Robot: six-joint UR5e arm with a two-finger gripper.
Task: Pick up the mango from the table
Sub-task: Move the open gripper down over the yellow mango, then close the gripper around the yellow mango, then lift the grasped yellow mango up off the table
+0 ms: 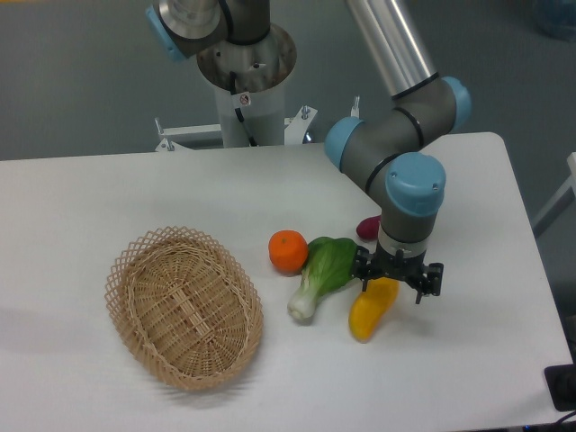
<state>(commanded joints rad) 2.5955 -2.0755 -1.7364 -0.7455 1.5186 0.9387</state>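
Observation:
The mango (368, 313) is a yellow elongated fruit lying on the white table (81, 198), right of centre near the front. Its lower orange-tinted end points toward the front edge. My gripper (393, 284) hangs directly over the mango's upper end, hiding that part. The fingers (362, 273) are spread wide on either side, so the gripper is open with nothing held. I cannot tell how far above the fruit it is.
A bok choy (324, 273) lies just left of the mango, almost touching it. A round orange (288, 250) sits further left. A dark purple-red sweet potato (367, 227) peeks out behind the arm. A wicker basket (184, 306) stands at the front left.

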